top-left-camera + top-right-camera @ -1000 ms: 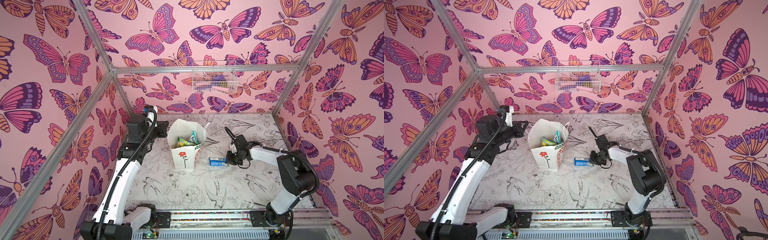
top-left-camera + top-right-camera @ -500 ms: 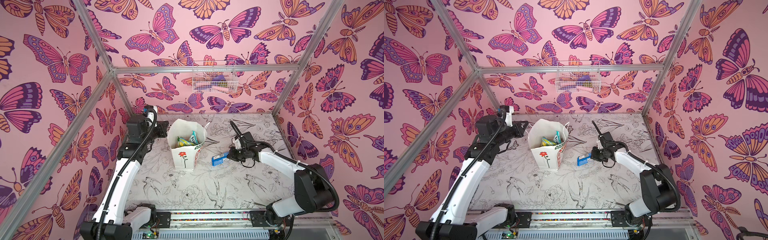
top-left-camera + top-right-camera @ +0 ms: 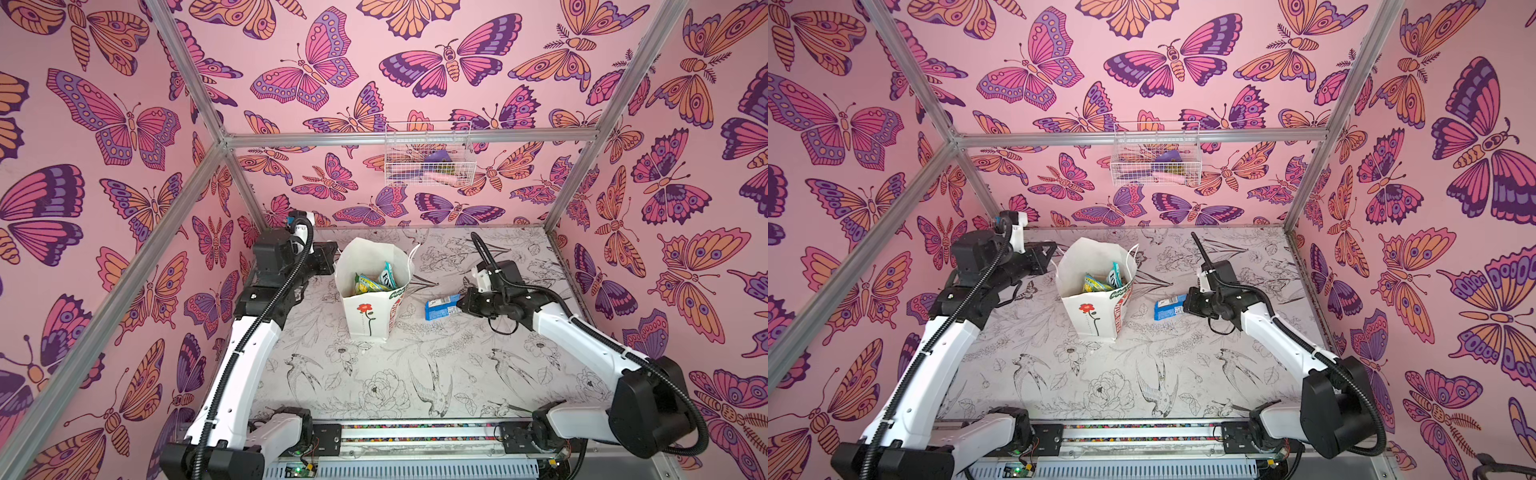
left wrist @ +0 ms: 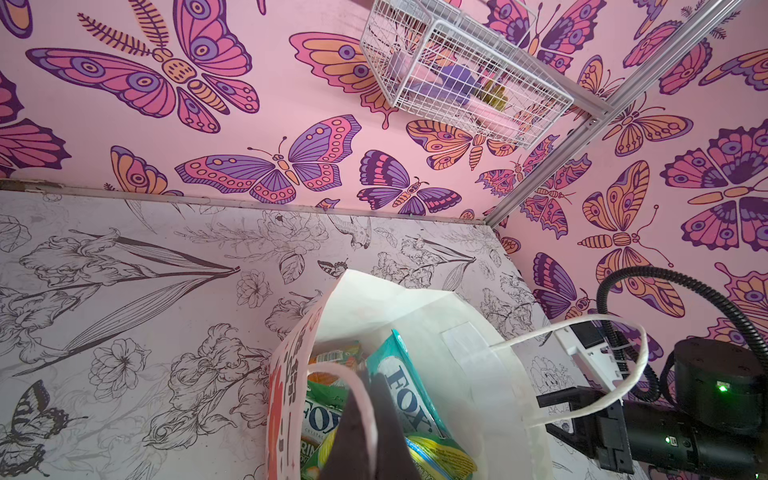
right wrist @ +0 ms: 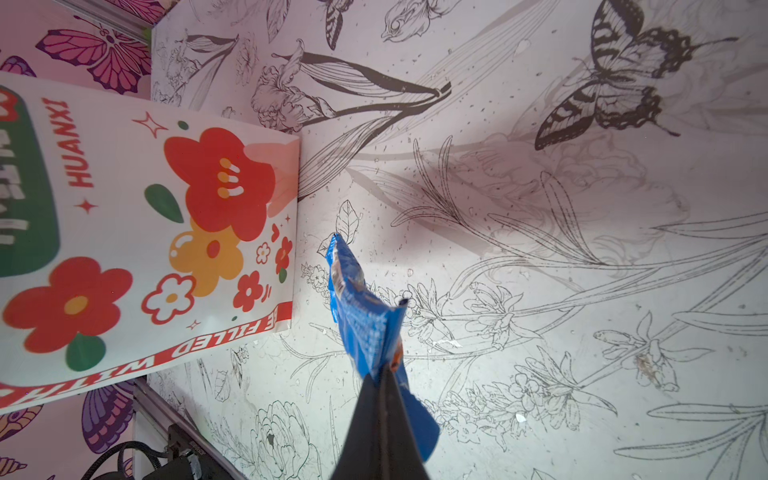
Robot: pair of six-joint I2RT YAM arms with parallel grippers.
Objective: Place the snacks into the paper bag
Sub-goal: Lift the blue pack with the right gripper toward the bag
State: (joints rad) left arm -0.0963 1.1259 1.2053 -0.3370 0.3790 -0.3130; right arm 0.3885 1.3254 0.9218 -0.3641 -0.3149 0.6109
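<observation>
Flower-printed worktop (image 3: 415,374) carries a tall white paper bag (image 3: 365,320), upright and open-mouthed, left of centre in both top views, a red flower drawn on its near face. The left gripper (image 4: 368,378) sits at the bag's rim, fingers clenched on a cord handle (image 4: 332,366). Inside the bag lie green-yellow and teal FOX'S packets (image 4: 409,401) (an orange one (image 4: 323,379) shows beside them). To the bag's right and apart from it, the right gripper (image 5: 384,374) pinches one end of a small blue-white packet (image 3: 441,306), outside the bag.
</observation>
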